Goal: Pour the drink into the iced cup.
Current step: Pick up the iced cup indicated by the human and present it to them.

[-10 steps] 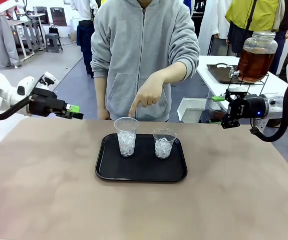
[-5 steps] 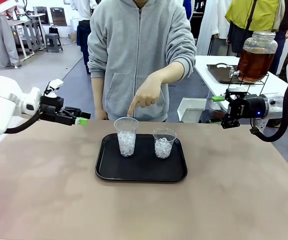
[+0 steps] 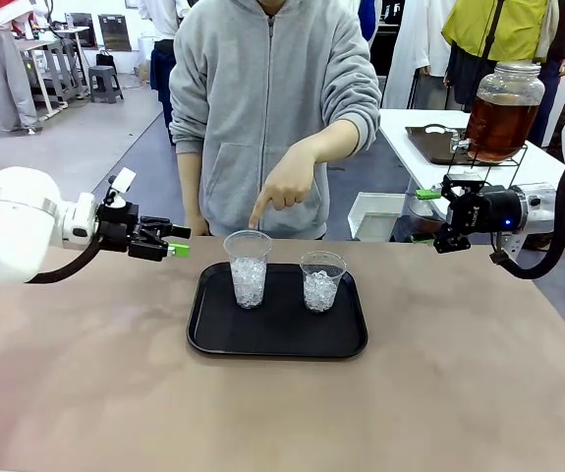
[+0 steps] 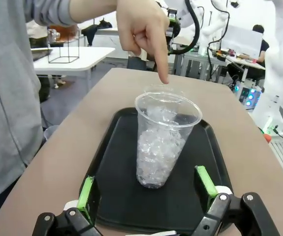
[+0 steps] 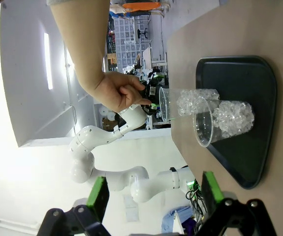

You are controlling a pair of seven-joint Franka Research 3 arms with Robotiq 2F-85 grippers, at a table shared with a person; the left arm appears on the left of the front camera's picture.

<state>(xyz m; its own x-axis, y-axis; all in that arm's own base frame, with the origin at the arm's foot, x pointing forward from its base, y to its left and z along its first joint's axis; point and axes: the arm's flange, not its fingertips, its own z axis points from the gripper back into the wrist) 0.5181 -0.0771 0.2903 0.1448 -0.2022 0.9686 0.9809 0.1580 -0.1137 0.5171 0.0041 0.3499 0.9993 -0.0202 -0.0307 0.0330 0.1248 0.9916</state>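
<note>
**Drink sitting in the jar; both grippers open and holding nothing**

The brown table (image 3: 85, 393) is taking up the near ground. A person (image 3: 262, 98) in a grey hooded top is standing at its far edge. Beyond the table's right end, a white side table (image 3: 410, 157) is carrying a wire stand (image 3: 506, 162), and a glass jar (image 3: 504, 103) is sitting on that stand. The drink (image 3: 498, 128), amber-brown, is resting inside the jar, well apart from the cups.

A black tray (image 3: 262, 332) is lying at the table's middle.

The left gripper (image 3: 178, 241) is hovering above the table just left of the tray, its fingers standing apart and gripping nothing. In the left wrist view the nearer cup is standing ahead of the open fingers, clear of both pads. The right gripper (image 3: 433, 217) is hanging beyond the table's far right corner, below the jar, with its fingers likewise spread and empty.

Two clear cups are standing upright on the tray, side by side and apart: the left cup (image 3: 248, 268) and the right cup (image 3: 321, 280), each holding ice. The person's hand (image 3: 284, 192) is pointing one finger down just above the left cup's rim.
</note>
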